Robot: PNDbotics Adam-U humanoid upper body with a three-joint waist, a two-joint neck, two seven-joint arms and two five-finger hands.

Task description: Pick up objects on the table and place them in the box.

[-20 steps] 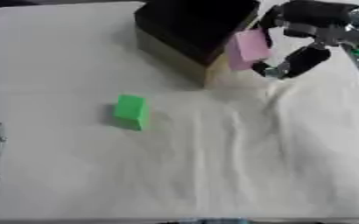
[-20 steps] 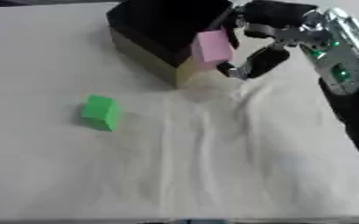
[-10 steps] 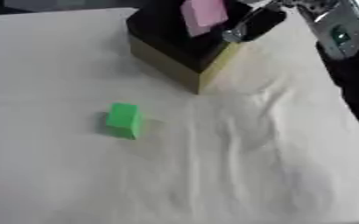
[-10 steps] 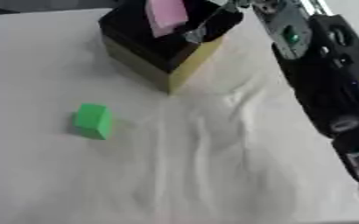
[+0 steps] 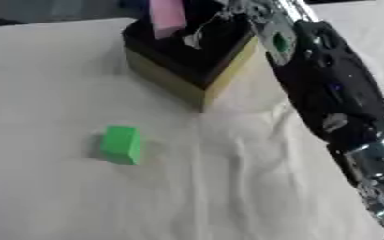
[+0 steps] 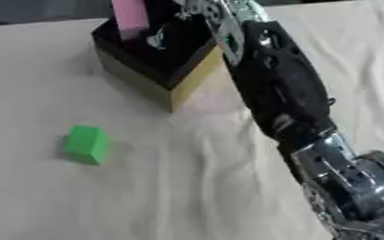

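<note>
A black box with tan outer walls (image 5: 161, 77) stands at the back of the cloth-covered table. Above its open top, toward the far left corner, hangs a pink block (image 5: 166, 16), upright. My right hand (image 5: 228, 14) is at the picture's top edge just right of the block, fingers curled onto it, one finger (image 5: 198, 36) reaching down over the box. The right arm (image 6: 281, 89) stretches from the lower right up to the box. A green block (image 5: 120, 144) lies on the cloth, left of centre, apart from everything. My left hand does not show.
The cream cloth (image 5: 228, 187) is wrinkled in front of the box and to its right. The right arm covers the right side of the table.
The right hand has carried the pink block from beside the box's right wall up and left, over the box's opening. The arm reaches further in. The green block has stayed put; the camera shifted.
</note>
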